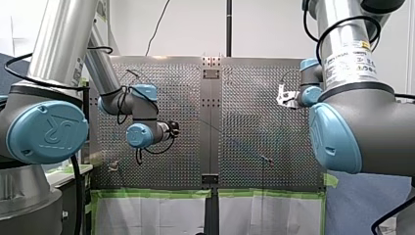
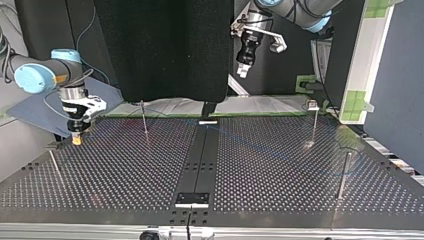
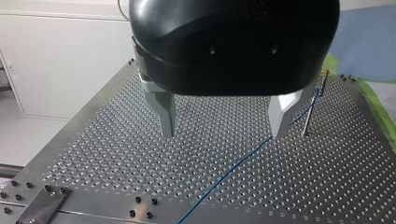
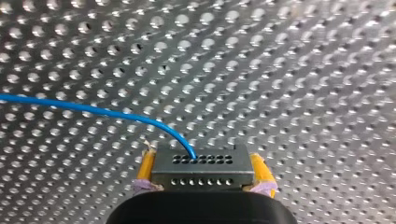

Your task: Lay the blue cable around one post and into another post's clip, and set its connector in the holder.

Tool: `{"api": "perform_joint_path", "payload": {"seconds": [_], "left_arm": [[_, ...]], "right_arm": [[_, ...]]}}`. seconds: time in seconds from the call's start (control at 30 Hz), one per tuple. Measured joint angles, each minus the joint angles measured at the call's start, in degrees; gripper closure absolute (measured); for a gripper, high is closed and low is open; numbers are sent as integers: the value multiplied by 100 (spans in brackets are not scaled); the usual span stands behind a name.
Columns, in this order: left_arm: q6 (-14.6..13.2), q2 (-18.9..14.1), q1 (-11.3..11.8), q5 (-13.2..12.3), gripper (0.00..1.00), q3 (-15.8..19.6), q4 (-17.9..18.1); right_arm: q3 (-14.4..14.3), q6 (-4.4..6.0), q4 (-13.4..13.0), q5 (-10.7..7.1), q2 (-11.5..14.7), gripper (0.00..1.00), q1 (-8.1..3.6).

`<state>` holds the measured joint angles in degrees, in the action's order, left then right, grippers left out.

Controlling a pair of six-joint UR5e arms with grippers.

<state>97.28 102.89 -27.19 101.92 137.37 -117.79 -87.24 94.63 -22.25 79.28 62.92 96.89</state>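
A blue cable (image 4: 93, 109) ends in a small grey connector (image 4: 203, 168), a block with two rows of holes. The connector is clenched between the yellow pads (image 4: 145, 167) of my right hand (image 4: 203, 173). From the connector the cable curves away to one side over the perforated desk (image 4: 303, 70).

In the top view my right hand stands low over the desk, close to its left edge, with a short post (image 2: 52, 162) near it. Whether the hand touches the desk cannot be told.

In the left wrist view the cable runs in a straight line across the desk, passes under my left hand (image 3: 224, 126), and reaches a thin post (image 3: 308, 112) just beyond one metal finger (image 3: 282, 112). My left hand is released, fingers spread wide with nothing between them, and hangs well above the desk.

In the top view a clip-topped post (image 2: 313, 125) stands toward the right side near the far edge. A bare post (image 2: 343, 175) stands closer to the right edge. Wide open desk lies between them and my right hand.
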Motion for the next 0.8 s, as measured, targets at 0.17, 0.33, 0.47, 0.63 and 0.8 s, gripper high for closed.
{"api": "perform_joint_path", "payload": {"seconds": [0.17, 0.33, 0.47, 0.63, 0.8], "left_arm": [[1, -1, 21, -1, 0, -2, 0], [1, 0, 40, -1, 0, -2, -5], [1, 2, 52, -4, 0, -2, -8], [1, 1, 68, -3, 0, -3, -16], [1, 1, 76, -2, 0, -3, -20]], "right_arm": [[0, 2, 57, 0, 183, 100, -21], [0, 12, 105, 6, 367, 100, -55], [-4, 10, 133, 50, 403, 100, -89], [-22, -1, 197, 235, 405, 100, -174], [-115, -30, 200, 465, 393, 100, -276]]}}
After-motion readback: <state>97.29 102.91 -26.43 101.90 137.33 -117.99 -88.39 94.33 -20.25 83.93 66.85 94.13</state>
